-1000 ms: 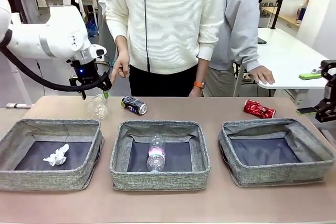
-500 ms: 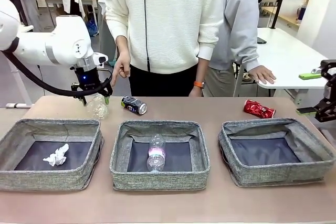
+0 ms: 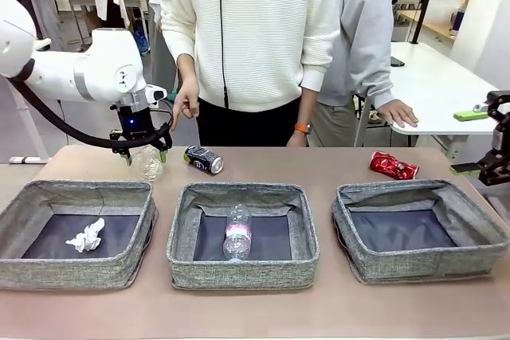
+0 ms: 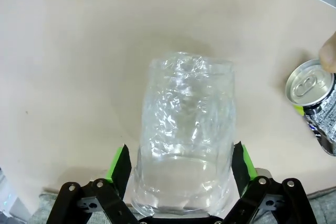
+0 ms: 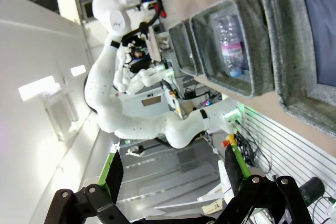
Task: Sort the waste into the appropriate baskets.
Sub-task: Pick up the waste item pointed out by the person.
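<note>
My left gripper hangs over the crushed clear bottle at the table's far left, behind the left basket. In the left wrist view the gripper stands open astride the bottle, pads close to its sides, and the bottle rests on the table. The dark blue can lies just right of it. A crushed red can lies behind the right basket. The middle basket holds a clear bottle with a pink label. A crumpled tissue lies in the left basket. My right gripper is open and empty at the table's right edge.
A person in a white sweater stands at the far side, one hand hanging just above the blue can. A second person leans on a white side table at the back right. The right basket is empty.
My left gripper has come down over the crushed clear bottle, and its fingers have drawn in towards the bottle's sides. The right arm has not moved.
</note>
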### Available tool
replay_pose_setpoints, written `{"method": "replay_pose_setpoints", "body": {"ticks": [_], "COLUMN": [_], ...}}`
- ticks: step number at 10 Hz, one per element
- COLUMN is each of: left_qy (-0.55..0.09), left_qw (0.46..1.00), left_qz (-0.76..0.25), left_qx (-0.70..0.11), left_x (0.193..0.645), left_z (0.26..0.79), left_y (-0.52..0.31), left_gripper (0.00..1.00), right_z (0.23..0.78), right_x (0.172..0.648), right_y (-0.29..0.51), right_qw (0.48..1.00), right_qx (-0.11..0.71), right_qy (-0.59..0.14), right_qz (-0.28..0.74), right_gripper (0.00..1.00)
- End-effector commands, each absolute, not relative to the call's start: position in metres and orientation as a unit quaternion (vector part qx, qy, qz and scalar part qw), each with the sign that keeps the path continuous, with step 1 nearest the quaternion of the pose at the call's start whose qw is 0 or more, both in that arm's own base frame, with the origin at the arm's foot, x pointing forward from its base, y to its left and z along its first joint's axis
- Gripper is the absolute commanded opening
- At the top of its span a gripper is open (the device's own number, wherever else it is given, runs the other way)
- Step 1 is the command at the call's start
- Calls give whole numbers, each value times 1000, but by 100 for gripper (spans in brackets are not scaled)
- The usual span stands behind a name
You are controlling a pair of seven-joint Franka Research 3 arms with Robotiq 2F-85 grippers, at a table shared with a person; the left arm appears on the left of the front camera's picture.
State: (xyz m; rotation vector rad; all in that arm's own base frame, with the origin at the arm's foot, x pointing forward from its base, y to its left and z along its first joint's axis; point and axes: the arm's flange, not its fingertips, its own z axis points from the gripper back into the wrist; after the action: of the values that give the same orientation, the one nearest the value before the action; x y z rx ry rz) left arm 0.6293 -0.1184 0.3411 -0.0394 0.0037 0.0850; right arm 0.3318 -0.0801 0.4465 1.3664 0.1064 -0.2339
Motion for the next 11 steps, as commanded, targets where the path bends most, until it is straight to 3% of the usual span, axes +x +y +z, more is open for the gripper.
{"method": "replay_pose_setpoints", "body": {"ticks": [1,2,3,4,5,11], "left_qy": [12,18,23,25,29,38], "left_qw": [998,998,998,998,997,996], "left_qz": [63,61,62,63,64,76], "left_qx": [15,16,17,18,18,18], "left_x": [635,635,636,636,635,633], "left_z": [341,340,339,339,338,341], "left_y": [-121,-121,-121,-122,-122,-119], "left_gripper": [81,78,61,58,41,39], "right_z": [451,451,451,451,451,451], "right_x": [331,331,331,331,331,331], "right_y": [-81,-81,-81,-81,-81,-81], "right_qw": [768,768,768,768,768,768], "right_qx": [628,628,628,628,628,628], "right_qy": [59,59,59,59,59,59], "right_qz": [-110,-110,-110,-110,-110,-110], "right_gripper": [100,100,100,100,100,100]}}
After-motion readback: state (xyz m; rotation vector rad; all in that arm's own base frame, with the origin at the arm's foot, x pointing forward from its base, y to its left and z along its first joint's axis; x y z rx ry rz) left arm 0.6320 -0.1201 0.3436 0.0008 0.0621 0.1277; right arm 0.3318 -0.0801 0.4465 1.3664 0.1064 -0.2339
